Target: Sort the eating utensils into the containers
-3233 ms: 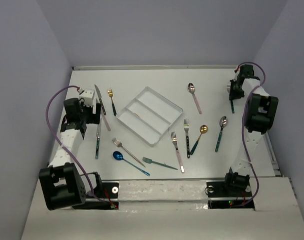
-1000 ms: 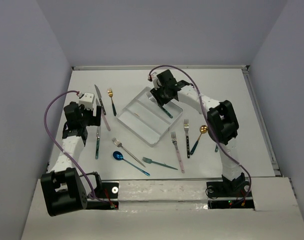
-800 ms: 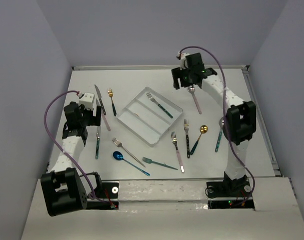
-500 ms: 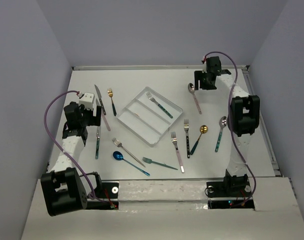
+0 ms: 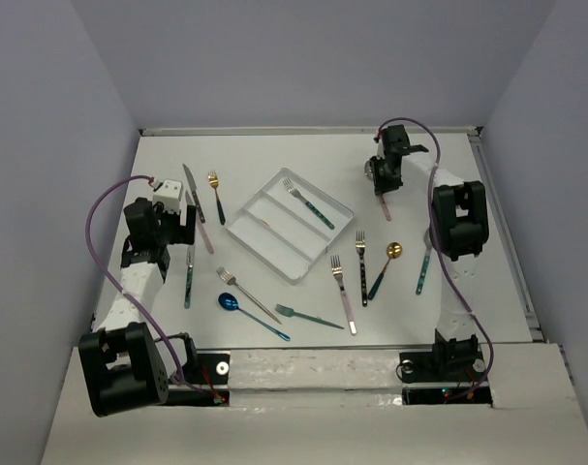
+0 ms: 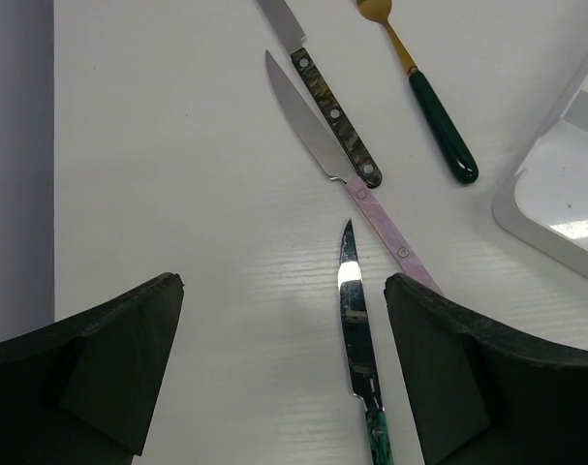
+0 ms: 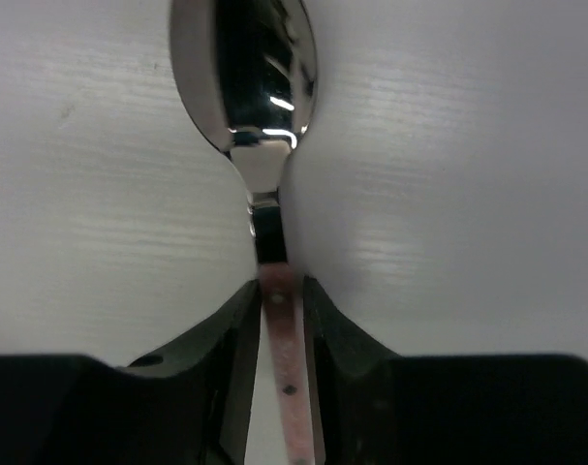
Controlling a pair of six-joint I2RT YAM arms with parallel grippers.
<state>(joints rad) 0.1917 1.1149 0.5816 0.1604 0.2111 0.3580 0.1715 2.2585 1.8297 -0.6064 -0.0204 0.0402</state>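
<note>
The white three-compartment tray (image 5: pixel 274 239) lies mid-table with a teal-handled fork (image 5: pixel 308 203) in its far compartment. My right gripper (image 5: pixel 382 177) is at the back right, shut on the pink handle of a silver spoon (image 5: pixel 379 194). In the right wrist view the fingers (image 7: pixel 332 339) press both sides of the handle (image 7: pixel 280 320), and the spoon's bowl (image 7: pixel 243 68) lies on the table. My left gripper (image 5: pixel 180 225) is open above a teal-handled knife (image 6: pixel 355 320), which lies between its fingers (image 6: pixel 109 358).
By the left gripper lie a pink-handled knife (image 6: pixel 386 228), a dark-handled knife (image 6: pixel 334 128) and a gold fork with a green handle (image 6: pixel 439 131). Several forks and spoons lie in front of the tray, among them a blue spoon (image 5: pixel 231 302) and a gold spoon (image 5: pixel 392 252).
My right gripper left the teal-handled fork in the tray, swung to the back right, and is now closed on the pink-handled spoon. The left arm has not moved.
</note>
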